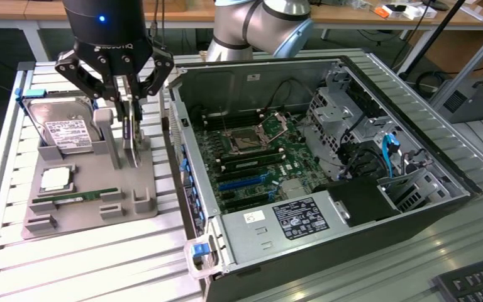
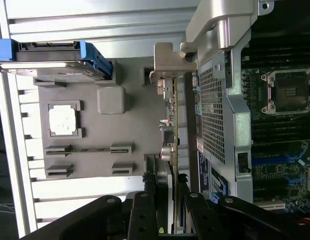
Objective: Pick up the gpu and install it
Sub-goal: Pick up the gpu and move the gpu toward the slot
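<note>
My hand (image 1: 129, 116) sits straight over the gpu (image 1: 133, 148), a thin flat dark circuit card with a silver metal end bracket. Fingers are clamped on its two flat faces, so I read it as gripped. The gpu stands on edge, lower edge down at the flat grey plastic fixture tray (image 1: 73, 220); can't tell if it's clear of the slot. In the wrist view the gpu (image 2: 176, 125) runs edge-on away from my hand (image 2: 171, 195), long axis parallel to the side wall of the open black-and-silver computer case (image 1: 224, 82). The case is just beside, on the exterior view's right, and its wall stands between the card and the green motherboard (image 1: 250, 157). On the tray at the exterior view's left: boxy silver hard drive with white label (image 1: 67, 131), square silver processor chip (image 1: 55, 179), narrow green memory stick (image 1: 78, 197). All on the slatted metal table (image 1: 99, 264)
</note>
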`<move>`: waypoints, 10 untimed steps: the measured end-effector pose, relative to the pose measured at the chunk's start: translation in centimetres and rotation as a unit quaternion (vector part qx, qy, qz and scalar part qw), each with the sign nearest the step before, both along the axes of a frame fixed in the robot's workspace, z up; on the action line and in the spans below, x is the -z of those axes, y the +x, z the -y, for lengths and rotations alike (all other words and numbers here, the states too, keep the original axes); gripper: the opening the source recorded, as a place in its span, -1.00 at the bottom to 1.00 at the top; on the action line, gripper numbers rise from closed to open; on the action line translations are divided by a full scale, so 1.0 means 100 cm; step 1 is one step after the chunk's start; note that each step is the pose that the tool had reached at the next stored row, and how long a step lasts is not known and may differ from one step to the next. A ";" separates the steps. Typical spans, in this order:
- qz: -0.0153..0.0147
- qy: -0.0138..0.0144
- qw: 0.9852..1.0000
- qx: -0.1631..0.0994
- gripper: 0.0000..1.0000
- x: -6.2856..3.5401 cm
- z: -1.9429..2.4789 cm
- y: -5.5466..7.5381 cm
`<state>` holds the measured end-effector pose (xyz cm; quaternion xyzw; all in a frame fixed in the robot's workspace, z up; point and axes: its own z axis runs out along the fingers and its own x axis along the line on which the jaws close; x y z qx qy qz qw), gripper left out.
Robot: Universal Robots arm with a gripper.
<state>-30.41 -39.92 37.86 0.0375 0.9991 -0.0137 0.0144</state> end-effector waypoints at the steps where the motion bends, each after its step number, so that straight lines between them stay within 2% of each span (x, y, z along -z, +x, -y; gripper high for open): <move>1: 0.000 0.000 1.000 0.000 -0.47 -0.0003 0.0001 0.000; 10: 0.000 0.000 1.000 0.000 -0.47 -0.0028 0.0006 0.000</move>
